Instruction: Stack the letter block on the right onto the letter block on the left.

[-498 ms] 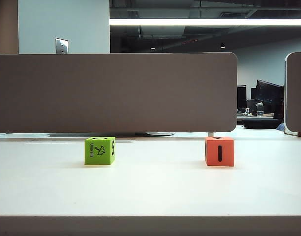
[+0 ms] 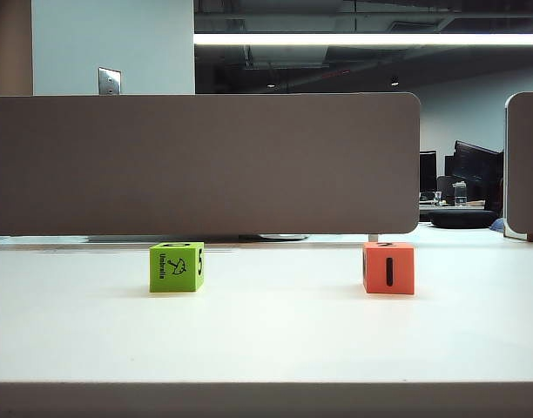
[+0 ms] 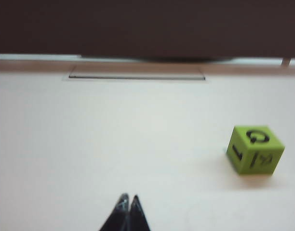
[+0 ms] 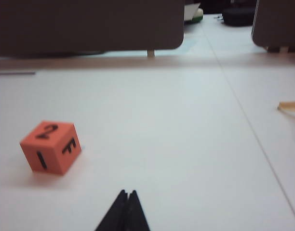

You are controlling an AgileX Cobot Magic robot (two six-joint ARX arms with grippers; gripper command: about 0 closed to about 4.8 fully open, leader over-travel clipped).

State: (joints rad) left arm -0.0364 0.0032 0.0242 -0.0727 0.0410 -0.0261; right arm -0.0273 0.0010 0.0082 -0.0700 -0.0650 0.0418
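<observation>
- Green letter block [image 2: 176,266] is sitting on the white tabletop [image 2: 266,335] at left — orange letter block [image 2: 388,268] well apart at right.
- Left hand [image 3: 128,200] and right hand [image 4: 127,194] are hovering back from their blocks, fingers pressed together, holding nothing.

Low frontal exterior camera; wrist cameras overlook blocks [image 2: 176,266].
</observation>
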